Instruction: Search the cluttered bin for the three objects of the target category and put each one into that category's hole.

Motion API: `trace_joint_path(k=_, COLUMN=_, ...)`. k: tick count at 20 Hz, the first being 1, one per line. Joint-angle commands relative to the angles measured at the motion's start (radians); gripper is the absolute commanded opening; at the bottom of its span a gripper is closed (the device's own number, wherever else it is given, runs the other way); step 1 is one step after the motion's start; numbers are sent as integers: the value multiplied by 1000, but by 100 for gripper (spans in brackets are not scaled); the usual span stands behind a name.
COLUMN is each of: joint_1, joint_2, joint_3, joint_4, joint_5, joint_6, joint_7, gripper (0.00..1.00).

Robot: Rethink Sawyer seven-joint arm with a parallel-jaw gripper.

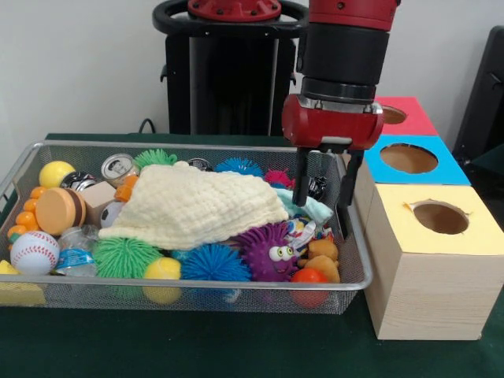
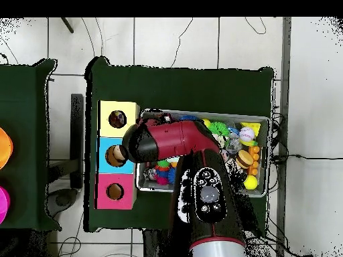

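**Inspector:** Report the wire bin from its left end.

**Assistant:** At the left lie a hard yellow ball, a seamed baseball, a toy burger and a thin metal can; all rigid, light, and smooth enough to slip. In the middle a soft, waffled cream cloth drapes over the heap and hides whatever sits beneath. Along the near side are rubbery spiky balls, green and blue, then a purple spiky creature with eyes.

**Inspector:** Which category is the target?

**Assistant:** I cannot tell; the task does not name it. The spiky toys would squash and are best pinched across the body. The cloth is limp; take it at a fold.

**Inspector:** And the pincer?

**Assistant:** The pincer hangs over the bin's right end, its black fingers spread wide and holding nothing.

**Inspector:** Destination?

**Assistant:** On the green surface, right of the bin, stand wooden boxes with round holes: yellow nearest, blue, red farthest.
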Motion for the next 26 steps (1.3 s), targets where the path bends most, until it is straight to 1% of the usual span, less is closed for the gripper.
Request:
trace_joint_path(k=1, joint_1=16, joint_2=39, joint_3=-95, joint_4=-51, joint_5=-61, joint_6=-2, joint_7=123, gripper=100)
trace_joint_path(k=7, joint_1=24, joint_2=51, joint_3=-114, joint_4=-56, joint_5=-55, joint_6=-2, joint_7=122, gripper=100)
trace_joint_path(k=10, joint_1=15, joint_2=63, joint_3=-103, joint_4=-45, joint_5=-41, joint_6=-14, joint_7=122, gripper=100)
trace_joint_path(k=11, joint_1=-5, joint_2=77, joint_3=-73, joint_4=-26, joint_5=-20, joint_6=-15, joint_7=113, gripper=100)
trace_joint_path(k=12, joint_1=-28, joint_2=95, joint_3=-38, joint_4=-8, joint_5=-3, joint_6=-38, joint_7=108, gripper=100)
trace_joint_path(k=13, joint_1=-46, joint_2=110, joint_3=-9, joint_4=5, joint_5=6, joint_6=-67, joint_7=107, gripper=100)
trace_joint_path(k=14, joint_1=-57, joint_2=121, joint_3=10, joint_4=12, joint_5=12, joint_6=-75, joint_7=103, gripper=100)
trace_joint_path(k=15, joint_1=-54, joint_2=139, joint_3=11, joint_4=16, joint_5=13, joint_6=-105, joint_7=121, gripper=100)
trace_joint_path(k=17, joint_1=-41, joint_2=147, joint_3=-1, joint_4=19, joint_5=18, joint_6=-115, joint_7=144, gripper=100)
trace_joint_path(k=22, joint_1=-36, joint_2=148, joint_3=-8, joint_4=18, joint_5=33, joint_6=-106, joint_7=144, gripper=100)
trace_joint_path(k=26, joint_1=-26, joint_2=152, joint_3=-21, joint_4=22, joint_5=32, joint_6=-134, joint_7=156, gripper=100)
